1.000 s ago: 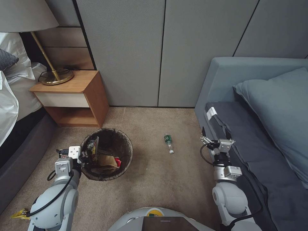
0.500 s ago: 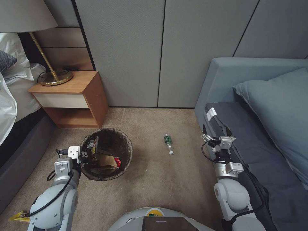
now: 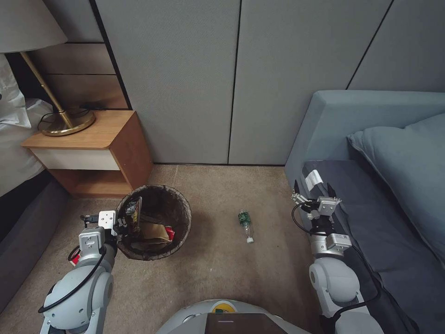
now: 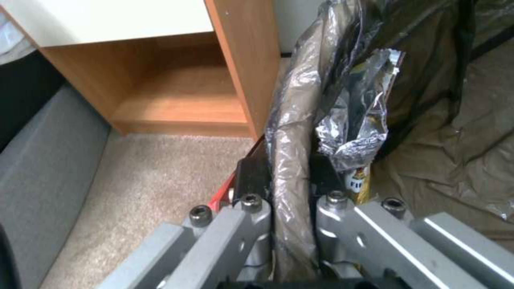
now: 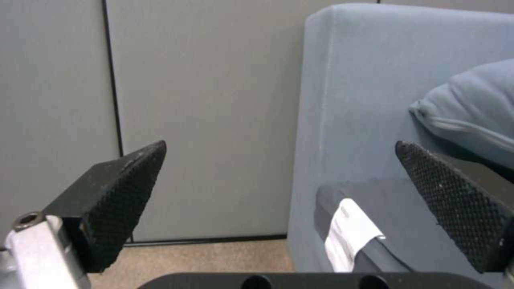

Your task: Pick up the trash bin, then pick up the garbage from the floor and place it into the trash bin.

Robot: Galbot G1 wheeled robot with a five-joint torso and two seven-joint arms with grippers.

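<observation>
The one round bag-lined trash bin [image 3: 155, 221] is clamped at its rim by the left gripper [image 3: 121, 224], one clear green-labelled plastic bottle [image 3: 245, 225] is seen on the carpet, and the right gripper [image 3: 311, 191] is held spread, empty.

I count one trash bin [image 3: 183, 211], one bottle [image 3: 245, 224] on the carpet, and at least three pieces of garbage inside the bin: a foil snack wrapper [image 4: 356, 128], a brown paper bag [image 3: 155, 232] and a red wrapper [image 3: 169, 233]. I see two grippers, one nightstand [image 3: 99, 155], one lamp [image 3: 51, 109], one sofa [image 3: 361, 139] and one cushion [image 3: 408, 171]
</observation>
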